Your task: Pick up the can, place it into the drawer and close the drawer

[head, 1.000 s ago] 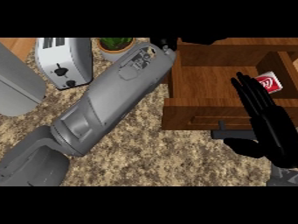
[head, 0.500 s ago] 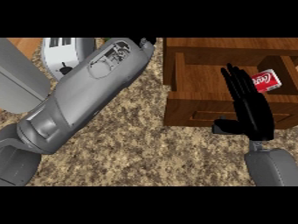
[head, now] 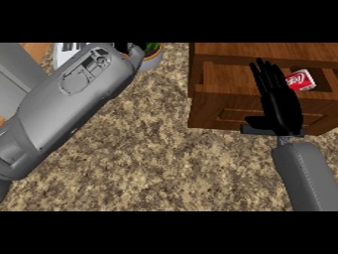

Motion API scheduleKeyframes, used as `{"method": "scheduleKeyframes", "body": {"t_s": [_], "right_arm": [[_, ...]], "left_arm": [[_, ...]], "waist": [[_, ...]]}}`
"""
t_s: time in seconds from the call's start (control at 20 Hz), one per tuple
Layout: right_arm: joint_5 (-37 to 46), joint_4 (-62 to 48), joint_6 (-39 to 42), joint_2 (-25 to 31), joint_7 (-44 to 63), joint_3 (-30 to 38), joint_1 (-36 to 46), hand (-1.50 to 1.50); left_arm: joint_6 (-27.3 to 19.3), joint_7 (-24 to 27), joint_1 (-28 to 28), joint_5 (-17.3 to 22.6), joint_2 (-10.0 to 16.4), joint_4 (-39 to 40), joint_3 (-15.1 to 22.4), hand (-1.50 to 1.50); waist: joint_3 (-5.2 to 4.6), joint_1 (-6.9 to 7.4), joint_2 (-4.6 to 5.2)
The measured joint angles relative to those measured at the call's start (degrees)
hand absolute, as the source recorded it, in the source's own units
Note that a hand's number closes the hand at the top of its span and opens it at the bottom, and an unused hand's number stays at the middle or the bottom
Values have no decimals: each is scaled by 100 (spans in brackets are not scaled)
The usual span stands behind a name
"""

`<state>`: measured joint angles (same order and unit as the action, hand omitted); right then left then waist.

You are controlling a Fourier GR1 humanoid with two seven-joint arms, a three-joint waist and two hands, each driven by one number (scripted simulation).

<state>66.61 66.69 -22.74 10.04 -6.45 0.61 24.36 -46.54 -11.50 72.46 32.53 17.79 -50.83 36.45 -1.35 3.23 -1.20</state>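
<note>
A kitchen counter [head: 164, 149] of speckled stone, seen from above. Much is hidden: the left forearm [head: 62, 109] lies across the space left of the drawer, and only a black scrap of the left hand [head: 124, 48] shows at its far end, so whether its fingers are curled or straight cannot be told. Behind that arm a sliver of a white toaster [head: 69, 47] peeks out, and a potted plant [head: 154, 49] is cut off at the top edge.

The wooden drawer [head: 223, 114] stands open at the right. Inside it, near its right end, lies the can [head: 299, 79] – red and white, tipped on its side, its left part covered by fingertips.

The right hand [head: 280, 101] is spread flat with straight fingers over the drawer's front and open top, holding nothing. Its grey forearm [head: 310, 178] runs down from the drawer's front.

Compared with half a second ago, the toaster has nearly vanished behind the left forearm, while the right hand lies over the drawer much as before.
</note>
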Motion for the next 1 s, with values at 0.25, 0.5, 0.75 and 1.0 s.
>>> {"method": "scheduleKeyframes", "body": {"t_s": [0.25,0.5,0.75,1.0], "right_arm": [[236,-860,-562,0,-42,205,540,-150],[264,-1764,-1019,22,-62,514,1179,-150],[309,-2812,-1397,61,-10,804,1908,-150],[319,-3694,-1794,58,11,1016,2520,-150]], "left_arm": [[35,-264,-205,-66,285,-427,4,-150],[94,-326,-634,-105,575,-904,-37,-150],[143,-458,-901,-186,797,-1286,-47,-150],[108,-411,-1395,-291,903,-1741,-38,-150]], "waist": [[1,20,13],[29,62,60],[81,95,134],[119,113,174]]}}
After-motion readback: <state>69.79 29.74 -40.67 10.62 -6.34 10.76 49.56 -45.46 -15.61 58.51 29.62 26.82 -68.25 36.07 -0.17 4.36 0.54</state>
